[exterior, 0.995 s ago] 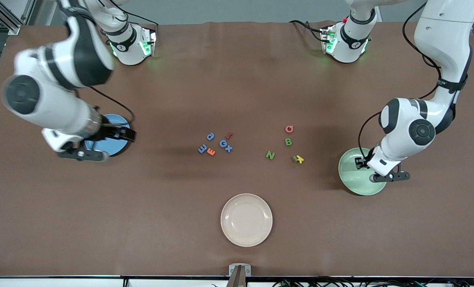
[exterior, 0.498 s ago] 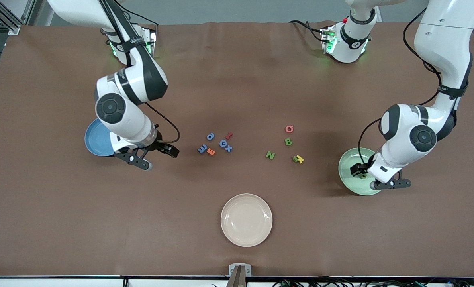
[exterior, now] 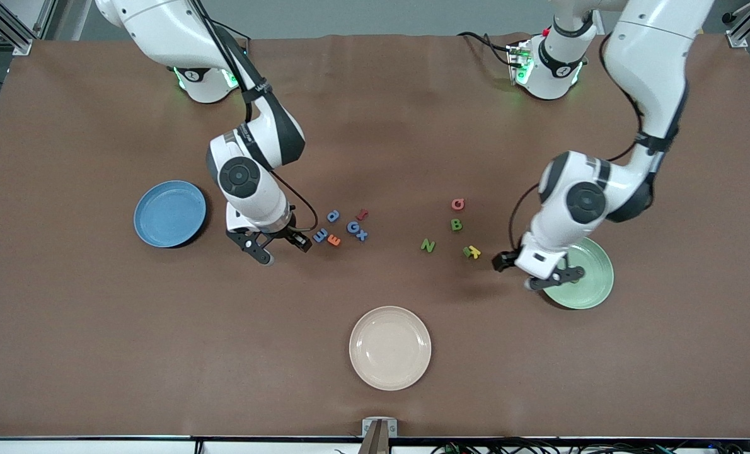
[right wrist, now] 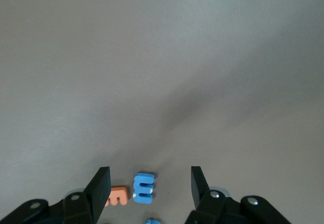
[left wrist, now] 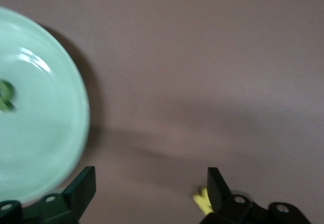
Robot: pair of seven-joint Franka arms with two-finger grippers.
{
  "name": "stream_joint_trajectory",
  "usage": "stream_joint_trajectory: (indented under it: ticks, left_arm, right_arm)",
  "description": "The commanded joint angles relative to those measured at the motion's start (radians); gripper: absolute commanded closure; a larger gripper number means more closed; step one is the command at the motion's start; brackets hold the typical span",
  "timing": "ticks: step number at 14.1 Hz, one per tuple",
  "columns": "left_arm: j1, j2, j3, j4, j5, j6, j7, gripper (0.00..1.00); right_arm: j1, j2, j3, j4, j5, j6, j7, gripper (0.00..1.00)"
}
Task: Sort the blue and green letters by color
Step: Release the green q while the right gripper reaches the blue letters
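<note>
Both arms have swung off their plates toward the middle of the desk: the right pincer (exterior: 280, 247) now hangs just beside the blue E (exterior: 319, 236), jaws open and empty, lined up on it in its wrist view, likely the next pick for the blue plate (exterior: 169, 213). Left pincer (exterior: 534, 270) sits over the rim of the green plate (exterior: 592, 280), jaws wide and holding nothing; one green letter (left wrist: 5, 95) already lies in that plate. Blue letters d (exterior: 332, 215), G (exterior: 353, 226) and X (exterior: 362, 236) cluster mid-desk with an orange E (exterior: 334, 240) and a red piece (exterior: 362, 214). Green B (exterior: 455, 224) and N (exterior: 427, 245) lie toward the left arm's end, another green piece (exterior: 467, 251) touching the yellow letter (exterior: 474, 252). All are small, chunky, flat-lying blocks.
</note>
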Motion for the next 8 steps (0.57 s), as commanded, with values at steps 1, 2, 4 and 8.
stream_joint_trajectory:
  ticks: [1, 2, 4, 8]
  left_arm:
    - [-0.076, 0.038, 0.007, 0.032, 0.012, -0.017, -0.163, 0.17]
    - [-0.096, 0.054, 0.007, 0.037, 0.014, -0.017, -0.207, 0.21]
    - [-0.122, 0.083, 0.007, 0.052, 0.015, -0.013, -0.255, 0.26]
    - [-0.163, 0.156, 0.009, 0.121, 0.015, -0.011, -0.356, 0.36]
  right_arm:
    - [0.043, 0.023, -0.011, -0.014, -0.009, 0.037, 0.075, 0.32]
    - [0.052, 0.033, -0.011, -0.014, -0.009, 0.051, 0.085, 0.32]
    - [0.069, 0.059, -0.011, -0.014, -0.009, 0.080, 0.096, 0.32]
    - [0.092, 0.099, -0.012, -0.008, -0.009, 0.114, 0.130, 0.33]
